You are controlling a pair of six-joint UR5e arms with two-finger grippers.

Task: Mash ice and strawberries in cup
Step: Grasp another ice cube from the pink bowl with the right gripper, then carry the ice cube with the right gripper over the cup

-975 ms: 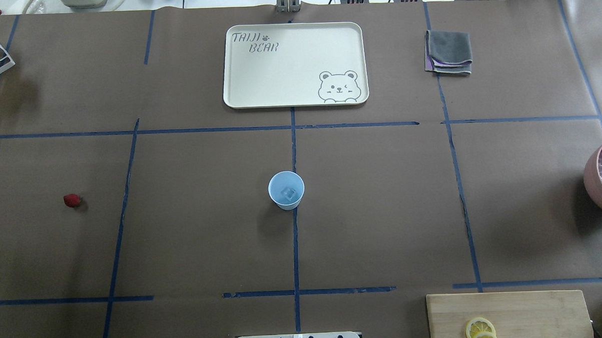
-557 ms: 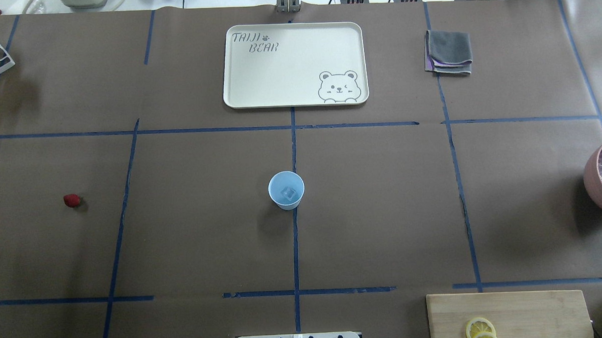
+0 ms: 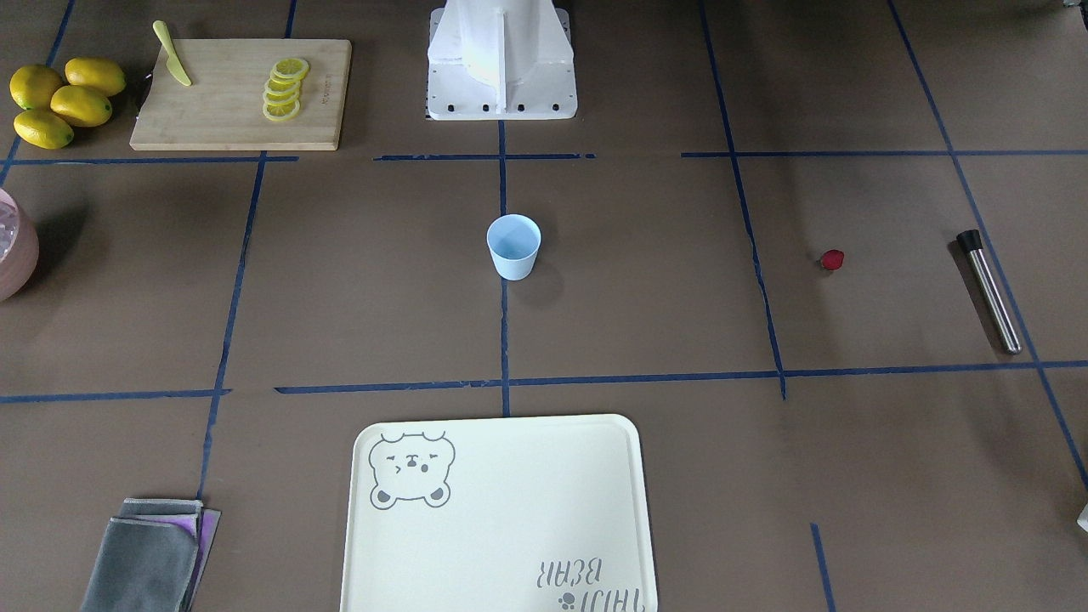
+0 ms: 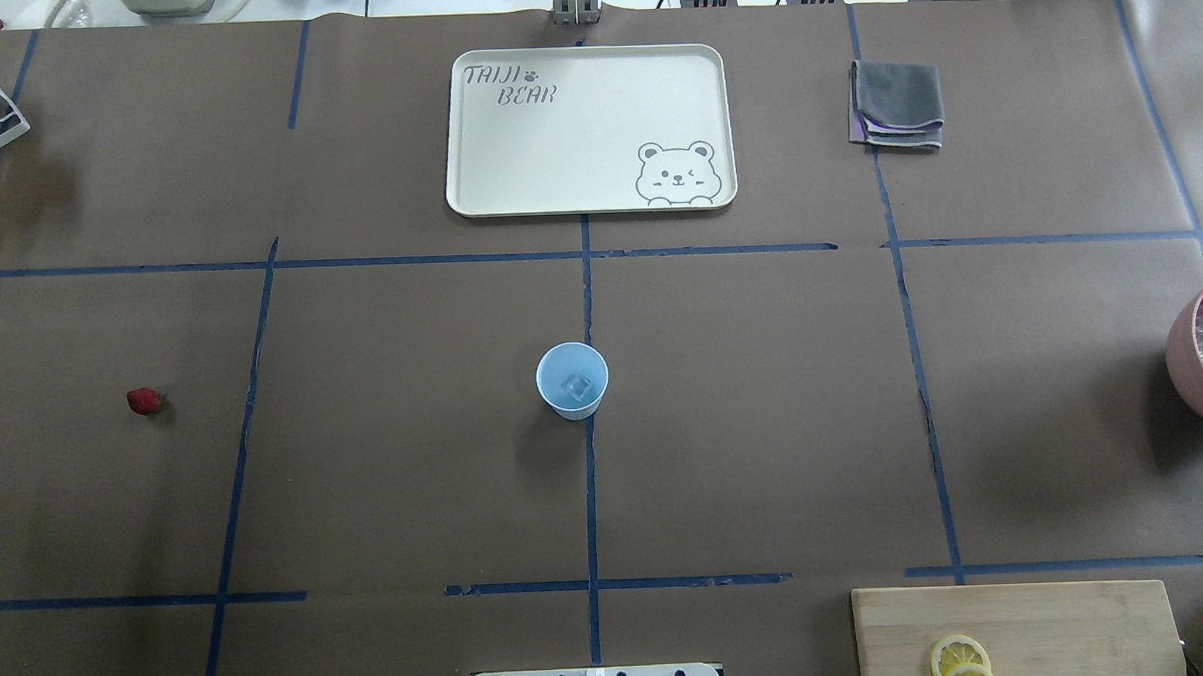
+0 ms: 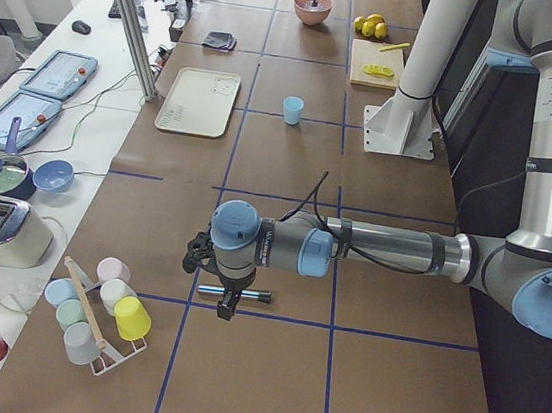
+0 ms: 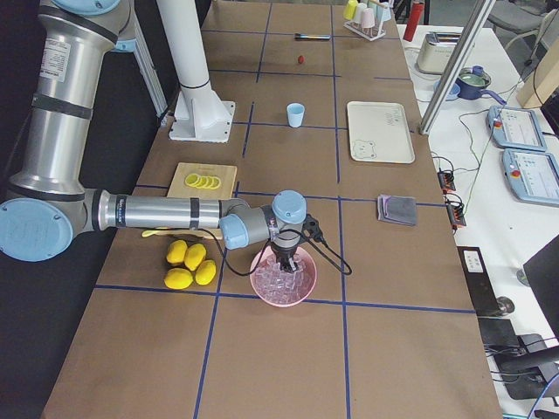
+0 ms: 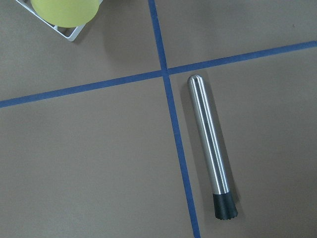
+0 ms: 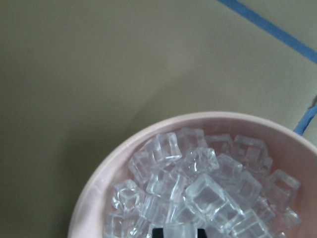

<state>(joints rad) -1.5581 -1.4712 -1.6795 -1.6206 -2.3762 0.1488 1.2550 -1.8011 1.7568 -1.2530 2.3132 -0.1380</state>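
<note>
The pale-blue cup [image 4: 572, 380] stands upright at the table's middle with one clear ice cube [image 4: 575, 385] inside. A single dark-red strawberry [image 4: 144, 400] lies alone on the table far to the left. My left gripper [image 5: 226, 309] hangs over a steel muddler [image 7: 210, 148]; I cannot tell whether it is open or shut. My right gripper [image 6: 285, 262] reaches down into the pink bowl [image 8: 94, 198] of ice cubes. Only two dark fingertip edges [image 8: 157, 232] show, with a cube between them, so its state is unclear.
A cream bear tray [image 4: 477, 197] lies beyond the cup and a folded grey cloth [image 4: 897, 103] to its right. A cutting board [image 3: 221, 119] carries lemon slices and a knife, with whole lemons [image 3: 59, 102] beside it. A rack of cups [image 5: 102, 311] stands near the muddler.
A dark gripper tip that showed over the pink bowl at the overhead view's right edge has slipped out of that view. Cup, ice cube and strawberry stay put.
</note>
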